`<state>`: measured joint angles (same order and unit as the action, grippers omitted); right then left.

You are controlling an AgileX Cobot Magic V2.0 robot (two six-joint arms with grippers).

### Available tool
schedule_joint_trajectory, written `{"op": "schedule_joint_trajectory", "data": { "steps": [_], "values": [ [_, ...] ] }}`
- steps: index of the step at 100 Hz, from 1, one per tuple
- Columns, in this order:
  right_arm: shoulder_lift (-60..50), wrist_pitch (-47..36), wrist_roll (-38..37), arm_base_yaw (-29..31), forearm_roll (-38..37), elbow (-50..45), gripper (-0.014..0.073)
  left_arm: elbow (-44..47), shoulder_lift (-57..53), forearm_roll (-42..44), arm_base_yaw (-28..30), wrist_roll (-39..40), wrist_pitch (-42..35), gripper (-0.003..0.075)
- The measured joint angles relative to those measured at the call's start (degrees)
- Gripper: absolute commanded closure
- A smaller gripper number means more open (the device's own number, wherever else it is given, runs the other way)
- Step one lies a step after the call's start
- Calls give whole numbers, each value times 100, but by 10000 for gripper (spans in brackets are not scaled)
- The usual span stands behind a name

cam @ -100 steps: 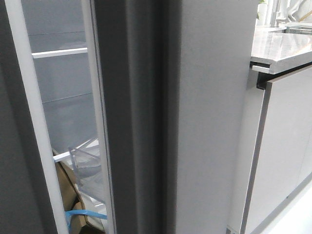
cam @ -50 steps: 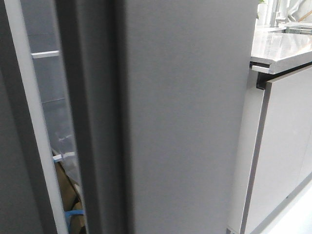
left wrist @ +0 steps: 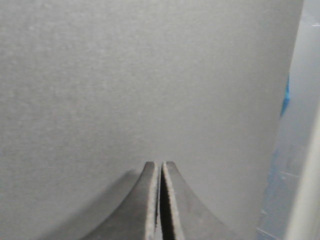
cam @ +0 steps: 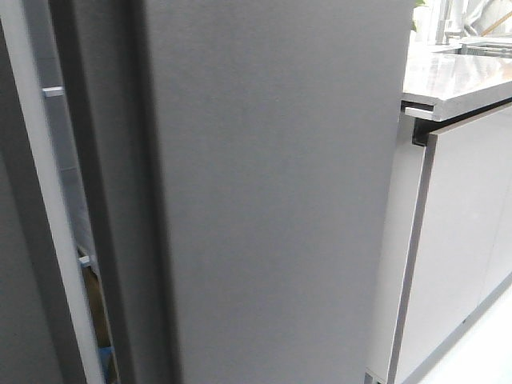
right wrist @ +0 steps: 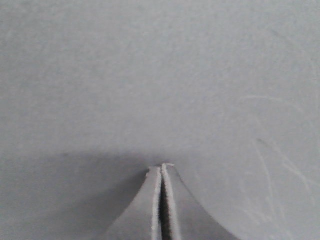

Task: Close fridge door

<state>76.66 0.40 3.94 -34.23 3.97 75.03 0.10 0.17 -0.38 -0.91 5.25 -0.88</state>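
Pale cabinets (cam: 460,240) stood frame-right, the fridge door (cam: 272,200) nearly shut.
You pressed both closed, empty grippers, left gripper (left wrist: 160,167) and right gripper (right wrist: 161,169), against it to push.

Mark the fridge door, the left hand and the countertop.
fridge door (cam: 272,200), front view, middle of its flat dark grey face.
left hand (left wrist: 160,165), left wrist view, between its closed fingertips against the door.
countertop (cam: 448,76), front view, its pale top surface at the right.
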Motion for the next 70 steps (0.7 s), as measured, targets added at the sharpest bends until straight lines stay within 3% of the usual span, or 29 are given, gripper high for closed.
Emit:
{"op": "schedule_joint_trajectory", "data": {
  "steps": [28, 70],
  "values": [
    [721, -189, 0, -34, 0, 521, 670, 0, 0, 0, 0, 0, 0, 741],
    [1154, -320, 0, -80, 0, 546, 670, 0, 0, 0, 0, 0, 0, 741]
  ]
}}
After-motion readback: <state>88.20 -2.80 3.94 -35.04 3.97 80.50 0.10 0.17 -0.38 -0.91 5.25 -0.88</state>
